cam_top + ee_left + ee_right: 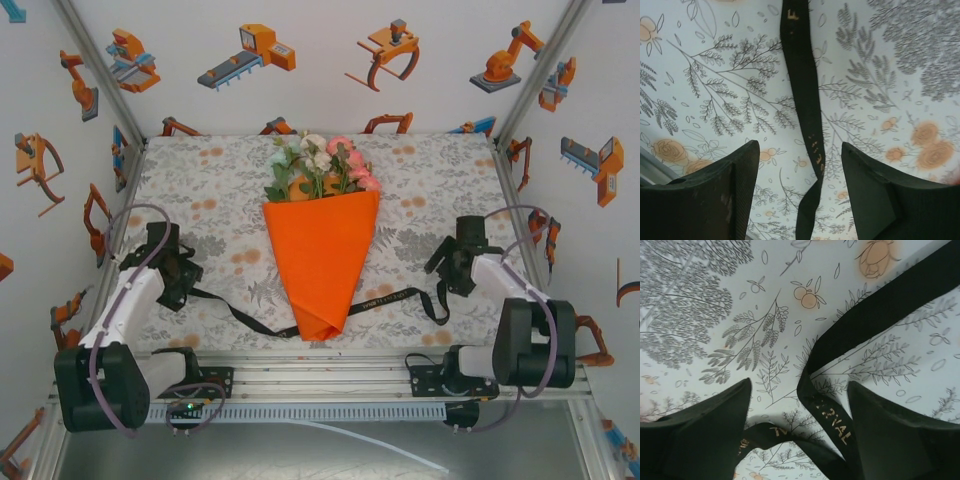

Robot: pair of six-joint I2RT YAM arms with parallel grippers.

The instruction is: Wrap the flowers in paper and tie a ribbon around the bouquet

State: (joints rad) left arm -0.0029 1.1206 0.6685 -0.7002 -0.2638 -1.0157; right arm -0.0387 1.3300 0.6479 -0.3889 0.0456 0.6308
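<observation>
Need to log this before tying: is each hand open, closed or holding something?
Left hand: open, straddling the ribbon, not gripping it.
Right hand: open, straddling the ribbon, not gripping it.

Floral-print tablecloth (pixel 220 200), orange paper-wrapped bouquet (pixel 320 250) lying at centre, black ribbon (pixel 395 297) stretched across at its tip

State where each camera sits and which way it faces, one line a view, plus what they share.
Top external: above and behind the arms, looking down on flowered cloth and bouquet; left arm and right arm show.
Left wrist: on the left arm, facing down; left tool open astride the ribbon.
Right wrist: on the right arm, facing down; right tool open over a ribbon bend.
Shared: the black ribbon on that cloth.
</observation>
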